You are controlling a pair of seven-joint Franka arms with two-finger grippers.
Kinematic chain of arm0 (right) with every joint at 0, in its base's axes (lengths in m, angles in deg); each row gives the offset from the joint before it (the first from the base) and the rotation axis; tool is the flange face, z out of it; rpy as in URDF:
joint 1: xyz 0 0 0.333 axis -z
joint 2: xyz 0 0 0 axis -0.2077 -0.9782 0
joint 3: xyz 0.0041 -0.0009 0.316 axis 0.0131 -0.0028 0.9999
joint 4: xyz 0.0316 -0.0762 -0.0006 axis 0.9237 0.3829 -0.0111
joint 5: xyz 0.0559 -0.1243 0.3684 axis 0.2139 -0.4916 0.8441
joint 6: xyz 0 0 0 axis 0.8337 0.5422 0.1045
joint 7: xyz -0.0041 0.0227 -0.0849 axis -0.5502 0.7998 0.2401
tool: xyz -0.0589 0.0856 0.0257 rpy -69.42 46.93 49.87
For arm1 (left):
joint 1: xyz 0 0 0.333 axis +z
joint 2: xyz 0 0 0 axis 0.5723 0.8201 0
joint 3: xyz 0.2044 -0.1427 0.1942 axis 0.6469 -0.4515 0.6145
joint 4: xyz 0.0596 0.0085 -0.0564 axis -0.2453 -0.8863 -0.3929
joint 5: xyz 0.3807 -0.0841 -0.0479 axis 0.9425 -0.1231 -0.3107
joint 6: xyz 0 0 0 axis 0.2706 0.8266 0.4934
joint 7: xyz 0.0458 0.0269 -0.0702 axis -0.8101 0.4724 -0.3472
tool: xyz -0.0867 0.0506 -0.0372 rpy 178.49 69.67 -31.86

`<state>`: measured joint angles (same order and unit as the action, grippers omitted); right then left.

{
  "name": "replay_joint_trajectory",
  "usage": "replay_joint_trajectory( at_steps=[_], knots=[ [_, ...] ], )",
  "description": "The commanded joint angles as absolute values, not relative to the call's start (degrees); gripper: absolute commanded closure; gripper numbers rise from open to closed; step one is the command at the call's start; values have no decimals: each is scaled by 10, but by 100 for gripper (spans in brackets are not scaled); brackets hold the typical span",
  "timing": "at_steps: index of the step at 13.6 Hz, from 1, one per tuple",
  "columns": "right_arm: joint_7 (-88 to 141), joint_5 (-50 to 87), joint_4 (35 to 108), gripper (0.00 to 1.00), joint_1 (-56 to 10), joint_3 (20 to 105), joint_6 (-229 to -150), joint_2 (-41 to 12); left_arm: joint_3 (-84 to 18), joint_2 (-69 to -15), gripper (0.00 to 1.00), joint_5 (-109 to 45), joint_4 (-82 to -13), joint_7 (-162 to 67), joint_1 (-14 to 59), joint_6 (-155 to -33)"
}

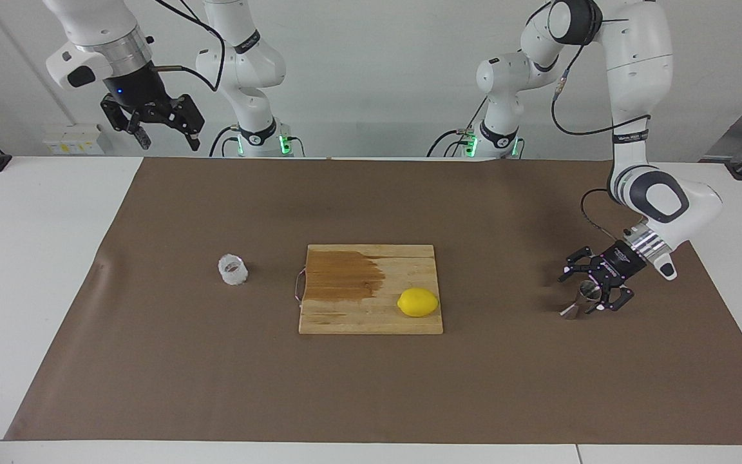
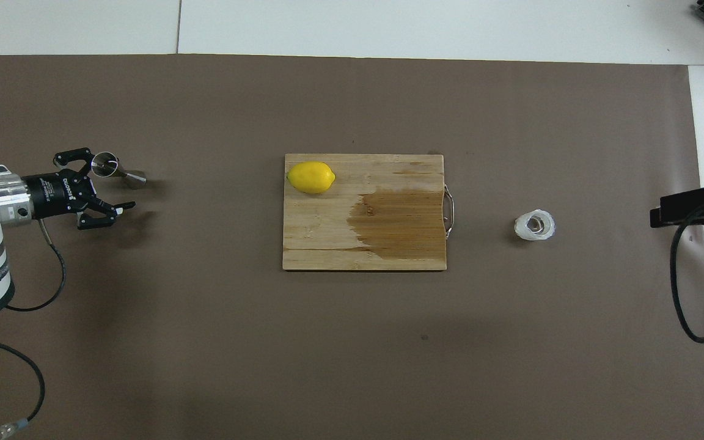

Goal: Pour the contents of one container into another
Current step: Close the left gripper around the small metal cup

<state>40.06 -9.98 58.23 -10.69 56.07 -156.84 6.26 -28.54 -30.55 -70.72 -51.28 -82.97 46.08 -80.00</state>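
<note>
Jigger (steel, hourglass-shaped) stands on the counter at the left arm's end, between the spread fingers of the low left gripper. Clear cup sits beside the cutting board. Right gripper waits aloft, wide open.

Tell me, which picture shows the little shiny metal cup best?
The overhead view: there the steel jigger shows its round mouth and narrow waist, right at the left gripper. In the facing view the jigger is partly hidden among the gripper's fingers.

White lettering is seen on the left gripper's black body, too small to be read.
</note>
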Motion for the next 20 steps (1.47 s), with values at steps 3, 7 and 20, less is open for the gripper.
replay_joint_trajectory(
  at_steps=[3, 7, 20],
  knots=[
    [386, -89, 592, 0, -99, 563, -1568, 72, -284, -326, 18, -750, -542, -819, 463, -815],
    [386, -89, 592, 0, -99, 563, -1568, 73, -284, -327, 36, -770, -544, -819, 462, -822],
    [386, -89, 592, 0, -99, 563, -1568, 73, -284, -326, 50, -820, -545, -819, 456, -844]
  ],
)
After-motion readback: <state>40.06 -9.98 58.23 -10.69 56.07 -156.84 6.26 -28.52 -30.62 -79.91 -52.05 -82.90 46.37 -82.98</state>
